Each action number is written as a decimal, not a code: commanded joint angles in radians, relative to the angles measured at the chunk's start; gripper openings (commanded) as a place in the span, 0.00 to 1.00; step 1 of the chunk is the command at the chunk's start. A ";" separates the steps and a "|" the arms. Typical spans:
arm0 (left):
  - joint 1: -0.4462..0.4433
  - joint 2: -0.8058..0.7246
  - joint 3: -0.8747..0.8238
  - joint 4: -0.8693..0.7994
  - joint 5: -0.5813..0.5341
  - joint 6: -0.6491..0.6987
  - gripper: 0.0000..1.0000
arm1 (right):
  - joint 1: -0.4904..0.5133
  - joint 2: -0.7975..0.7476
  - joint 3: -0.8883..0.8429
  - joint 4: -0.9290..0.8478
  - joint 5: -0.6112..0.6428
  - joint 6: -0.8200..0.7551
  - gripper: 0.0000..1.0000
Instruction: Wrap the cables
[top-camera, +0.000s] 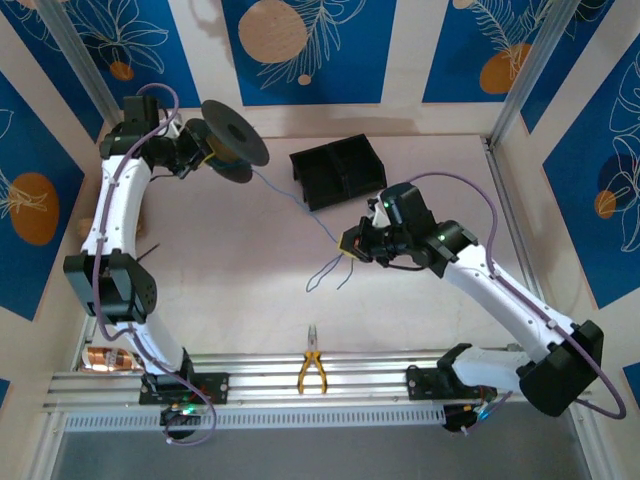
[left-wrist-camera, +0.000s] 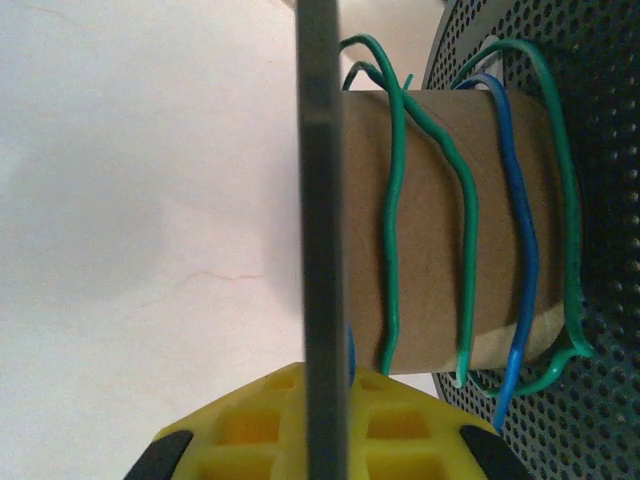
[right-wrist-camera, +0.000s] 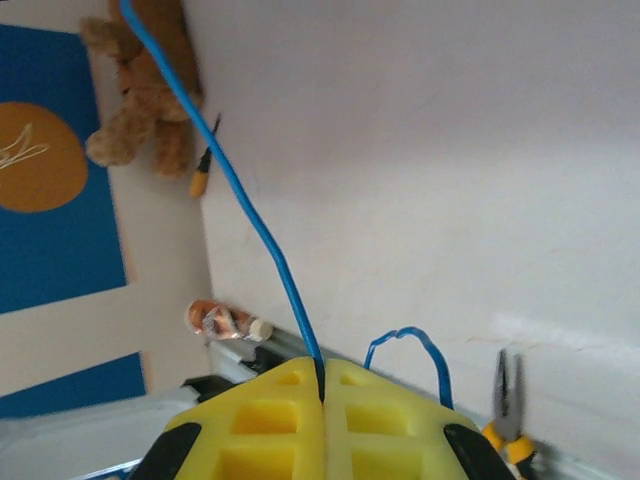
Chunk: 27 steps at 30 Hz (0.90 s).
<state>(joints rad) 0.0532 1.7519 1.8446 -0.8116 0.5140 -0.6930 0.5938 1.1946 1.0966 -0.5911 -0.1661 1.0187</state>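
Cables (left-wrist-camera: 392, 200), thin green and blue ones, loop around the brown cardboard tube (left-wrist-camera: 430, 250) of a spool (top-camera: 235, 135). The spool is up near the far left corner of the table (top-camera: 230, 290). The tube sits between a thin disc (left-wrist-camera: 320, 200), seen edge-on, and a disc full of little holes (left-wrist-camera: 600, 220). Both discs are black. The left hand (left-wrist-camera: 322, 400) is pinched tight on the rim of the thin disc, so it is gripping the spool.

From the spool, one blue strand (right-wrist-camera: 245, 200) runs across the table to the right hand (right-wrist-camera: 322, 385). That hand is near the middle of the table, a bit to the right side. Its yellow fingers (right-wrist-camera: 390, 410) are squeezed together with the blue strand caught between them. The loose ends (top-camera: 330, 272) hang in the air just beside that hand, toward the near edge.

A black box (top-camera: 340, 172) stands near the far edge, apart from both the spool and the right hand. Pliers (top-camera: 312, 372) with yellow handles lie on the metal rail (top-camera: 380, 385) along the near edge. A brown toy bear (right-wrist-camera: 140, 90) lies by the left edge, next to the blue wall.
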 joint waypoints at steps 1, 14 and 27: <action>0.050 -0.073 -0.029 0.301 0.160 -0.158 0.00 | -0.029 0.035 -0.040 -0.109 0.045 -0.078 0.00; 0.042 -0.167 -0.101 0.322 0.331 -0.105 0.00 | -0.191 0.095 -0.044 -0.129 0.105 -0.202 0.00; -0.148 -0.227 -0.082 0.087 0.354 0.206 0.00 | -0.316 0.094 -0.014 -0.106 0.092 -0.327 0.00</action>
<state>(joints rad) -0.0589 1.5772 1.7195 -0.7246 0.8146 -0.5922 0.2989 1.2808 1.0729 -0.6304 -0.1070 0.7483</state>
